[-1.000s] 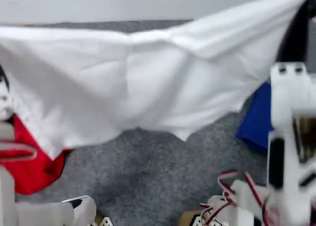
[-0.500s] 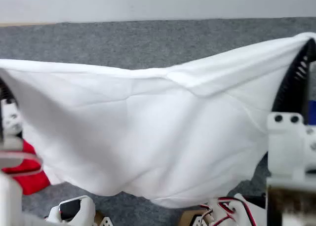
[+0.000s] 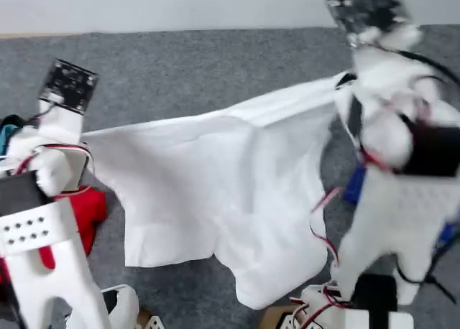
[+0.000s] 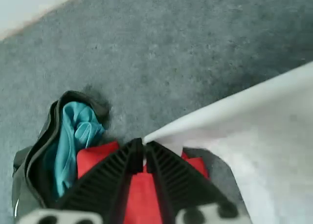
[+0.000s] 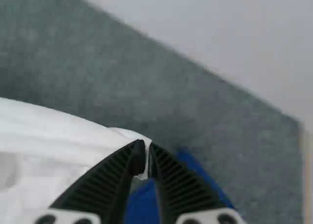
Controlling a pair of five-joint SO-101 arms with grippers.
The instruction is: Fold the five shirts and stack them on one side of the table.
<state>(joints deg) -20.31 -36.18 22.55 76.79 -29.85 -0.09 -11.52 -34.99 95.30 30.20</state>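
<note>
A white shirt (image 3: 223, 185) hangs stretched between my two arms over the grey table, its lower part draping onto the surface. My left gripper (image 4: 144, 150) is shut on one corner of the white shirt (image 4: 254, 136) at the left. My right gripper (image 5: 145, 158) is shut on the opposite corner of the white shirt (image 5: 54, 150) at the right. A red shirt (image 3: 90, 210) lies under the left arm, also seen as the red shirt (image 4: 142, 194). A blue shirt (image 3: 353, 185) lies beneath the right arm, with the same blue shirt (image 5: 146, 199) under the right fingers.
A crumpled teal and dark garment (image 4: 63, 141) lies at the far left beside the red one. The grey table surface (image 3: 215, 63) runs to a pale back wall. Both arm bases stand at the near edge.
Both arms have lowered and swung away from the camera, bringing the white shirt down from high in front of it to draping on the table.
</note>
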